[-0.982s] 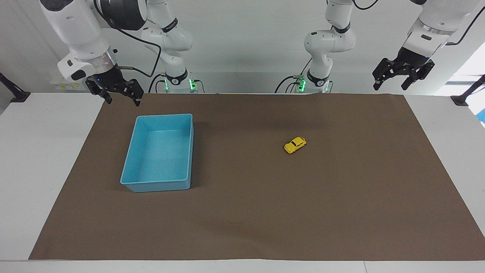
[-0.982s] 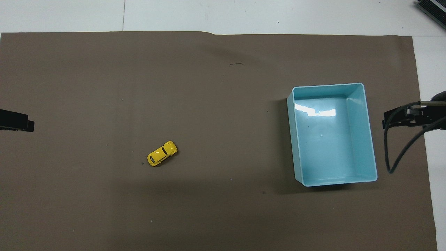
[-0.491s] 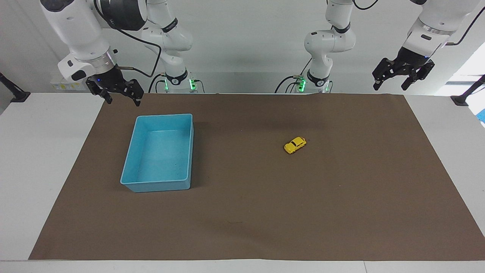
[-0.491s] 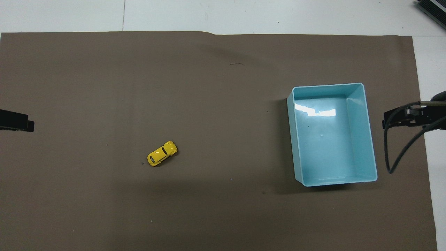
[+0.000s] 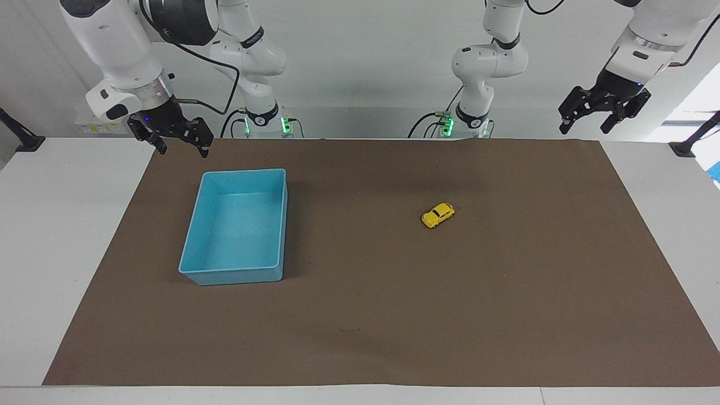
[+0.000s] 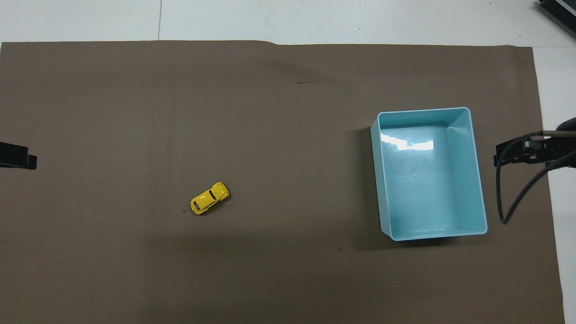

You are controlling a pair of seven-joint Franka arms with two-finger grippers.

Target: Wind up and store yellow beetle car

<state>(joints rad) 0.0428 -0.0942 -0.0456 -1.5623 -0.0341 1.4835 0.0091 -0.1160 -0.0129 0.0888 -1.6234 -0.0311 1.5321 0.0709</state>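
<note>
The yellow beetle car (image 5: 438, 215) stands on its wheels on the brown mat (image 5: 506, 292), toward the left arm's end; it also shows in the overhead view (image 6: 209, 198). The light blue bin (image 5: 194, 225) sits empty toward the right arm's end, and shows in the overhead view (image 6: 477, 171). My left gripper (image 5: 585, 128) hangs open and empty in the air over the middle of the mat's left end, well away from the car. My right gripper (image 5: 183, 149) hangs open and empty over the mat's edge, beside the middle of the bin's long side.
The mat covers most of the white table (image 5: 56, 236). In the overhead view only the left gripper's tip (image 6: 18, 157) and the right gripper's body with its cable (image 6: 517, 153) show at the edges.
My left gripper has drawn back slightly toward its own end of the table. The car, the bin and the right gripper have not moved.
</note>
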